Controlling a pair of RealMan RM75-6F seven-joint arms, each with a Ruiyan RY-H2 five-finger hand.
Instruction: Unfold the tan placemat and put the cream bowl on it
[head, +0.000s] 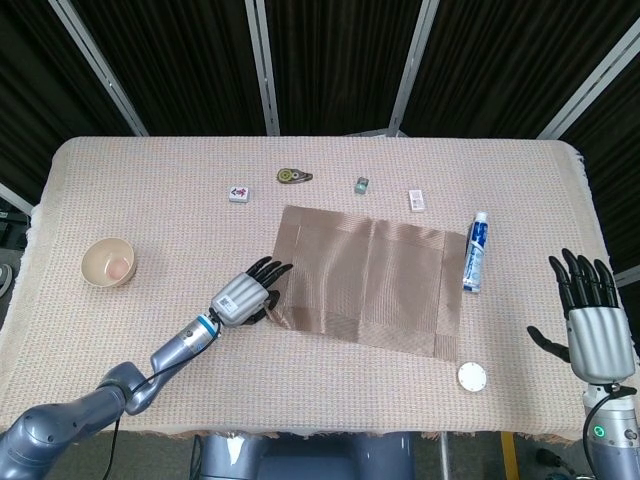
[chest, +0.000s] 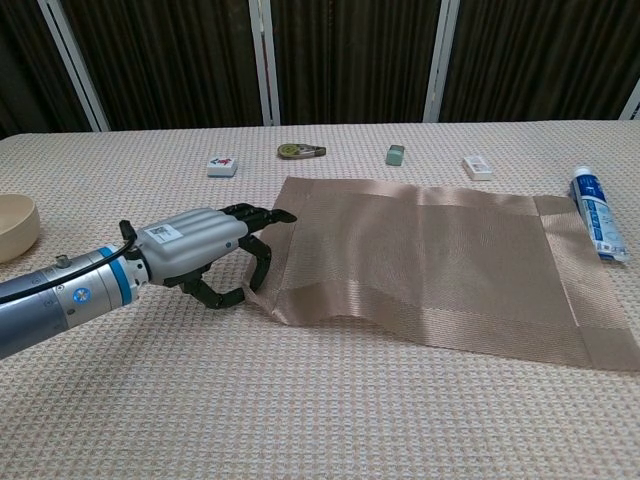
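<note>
The tan placemat (head: 370, 280) (chest: 430, 260) lies spread out on the middle of the table, with a rumple along its near left part. My left hand (head: 240, 297) (chest: 200, 250) is at its left edge, fingers curved and apart, their tips touching the edge; thumb and index finger close on it between them. The cream bowl (head: 108, 263) (chest: 15, 225) stands upright far to the left, with a small pinkish thing inside it. Only the head view shows my right hand (head: 590, 325), off the table's right front corner, its fingers spread and holding nothing.
A blue and white tube (head: 474, 252) (chest: 597, 225) lies just right of the mat. A white round lid (head: 471, 376) sits near the front edge. Along the back are a tile (head: 239, 193), a tape roll (head: 292, 176), a small green block (head: 361, 184) and a white block (head: 417, 200).
</note>
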